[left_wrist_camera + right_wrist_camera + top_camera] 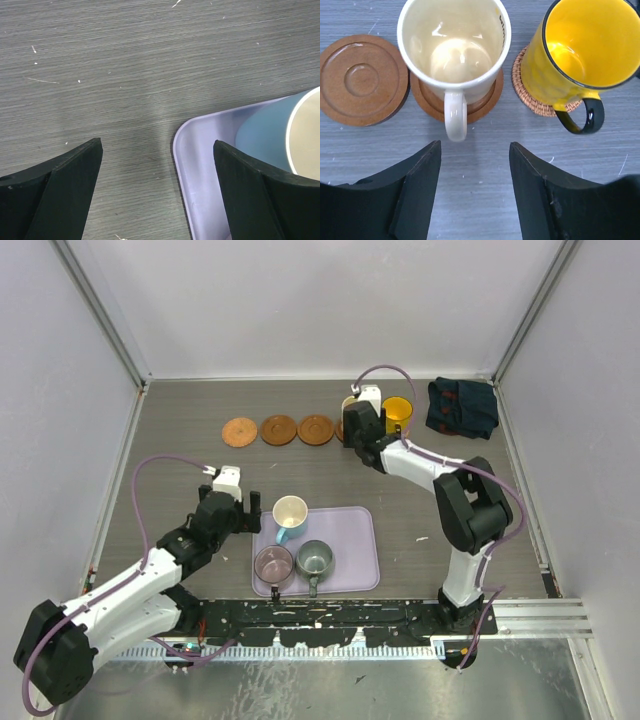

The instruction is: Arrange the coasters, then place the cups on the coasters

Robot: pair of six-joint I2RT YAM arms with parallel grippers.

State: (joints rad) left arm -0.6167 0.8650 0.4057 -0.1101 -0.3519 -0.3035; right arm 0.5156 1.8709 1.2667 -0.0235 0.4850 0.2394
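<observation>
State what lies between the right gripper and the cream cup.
Only bare grey table, in the right wrist view; the right gripper stands apart from the cream cup.

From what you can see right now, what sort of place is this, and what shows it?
Probably a robot lab test cell, not a home: a left arm and right arm bolted at the edge of a grey table, with plain white walls boxing it in.

My bench: row behind, tray in front.
I see three bare coasters in a row at the back; right of them two cups stand, each on a coaster. A cloth lies farther right. Three more cups sit in the tray.
</observation>
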